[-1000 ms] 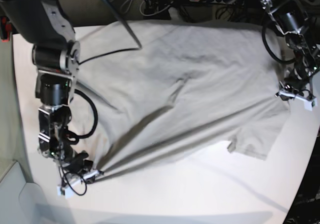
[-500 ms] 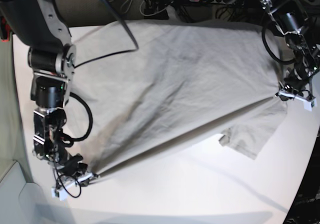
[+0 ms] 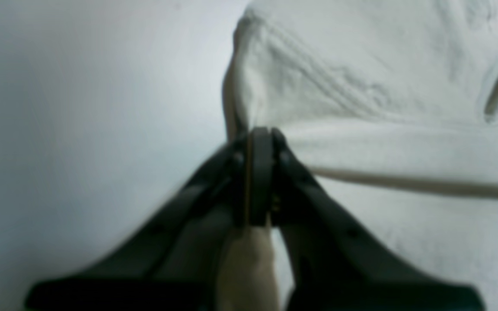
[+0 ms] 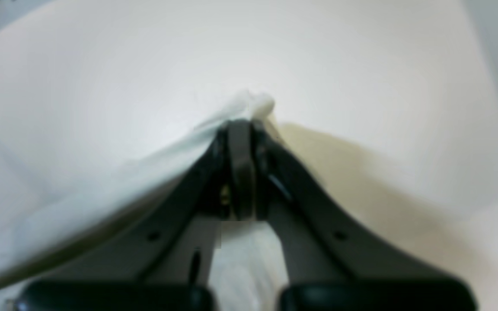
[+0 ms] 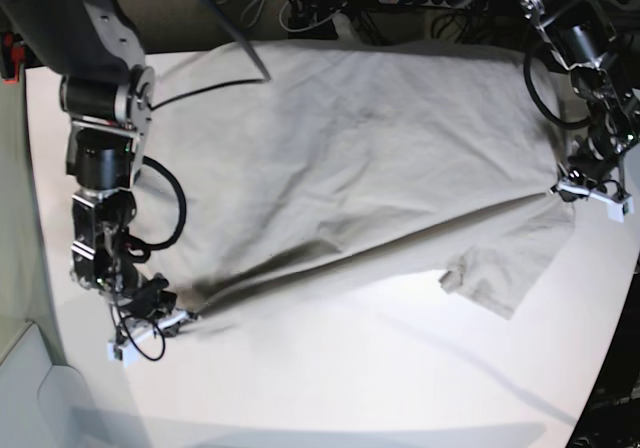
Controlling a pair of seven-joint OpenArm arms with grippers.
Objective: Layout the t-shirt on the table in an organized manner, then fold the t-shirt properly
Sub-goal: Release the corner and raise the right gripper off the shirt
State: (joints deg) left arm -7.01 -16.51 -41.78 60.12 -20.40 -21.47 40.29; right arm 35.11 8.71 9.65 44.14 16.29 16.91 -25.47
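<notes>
The left pincer (image 3: pixel 260 134) is clamped tight on a pinch of the t-shirt (image 3: pixel 361 86), its dark jaws pressed together with a fold of cloth between them; in the base view it (image 5: pixel 568 190) sits at the right edge of the bench (image 5: pixel 400 388), holding the garment's edge just above a short sleeve (image 5: pixel 510 268) that lies flat and points toward the near side. The right pincer (image 4: pixel 240 125) is likewise closed on a bunched tip of the t-shirt (image 4: pixel 102 181), the cloth running away from it in a taut ridge; in the base view it (image 5: pixel 170 320) is low at the left, near the bench's front corner. Between the two, the light grey-beige t-shirt (image 5: pixel 360 158) is spread across the far half of the white bench, wrinkled, with long creases fanning out from the right pincer. Dark cables (image 5: pixel 165 208) loop beside the right arm (image 5: pixel 100 118).
</notes>
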